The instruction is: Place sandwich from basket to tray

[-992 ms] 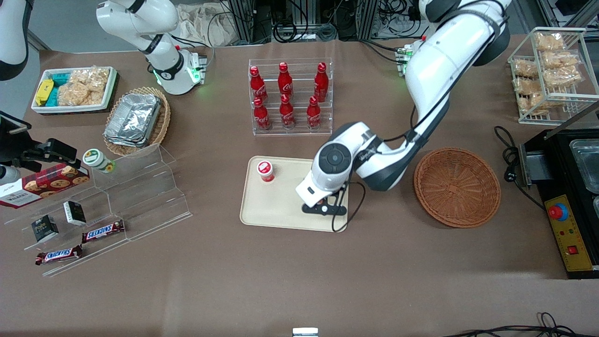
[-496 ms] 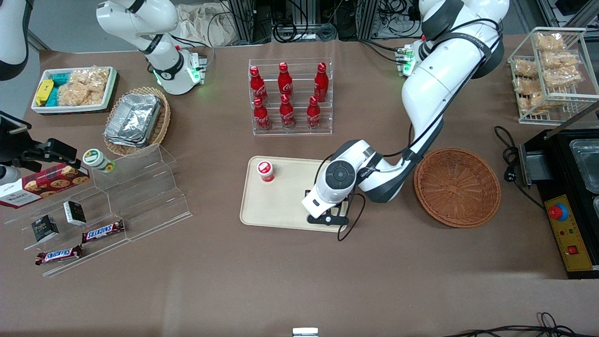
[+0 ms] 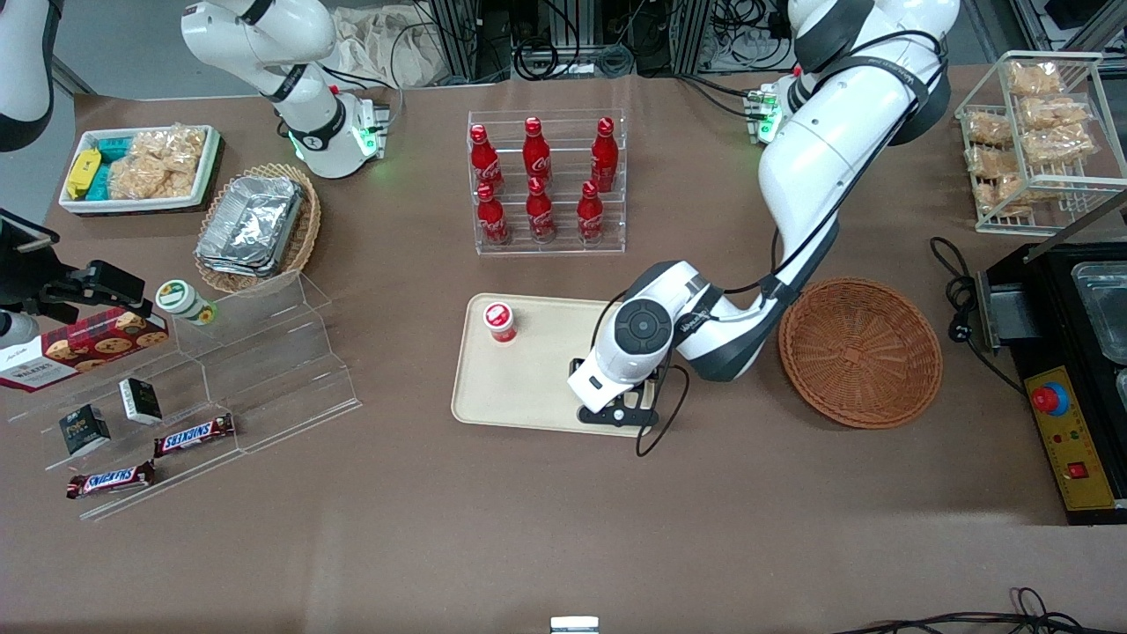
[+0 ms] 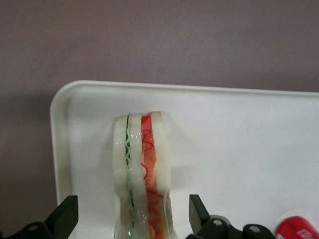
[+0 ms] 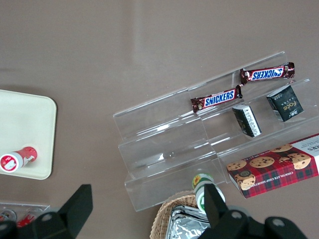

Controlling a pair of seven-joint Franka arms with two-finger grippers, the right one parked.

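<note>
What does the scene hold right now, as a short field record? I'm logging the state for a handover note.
sandwich: standing on edge on the tray, near one corner, between the open fingers, just let go
tray: also carries a small red-capped cup
basket: holds nothing, on the table beside the tray, toward the working arm's end
end effector: low over the tray's edge nearest the front camera, fingers spread
task state: sandwich on the tray, released

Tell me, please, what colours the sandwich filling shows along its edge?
Green and red-orange stripes between white bread, best in the left wrist view: sandwich between the open gripper.
</note>
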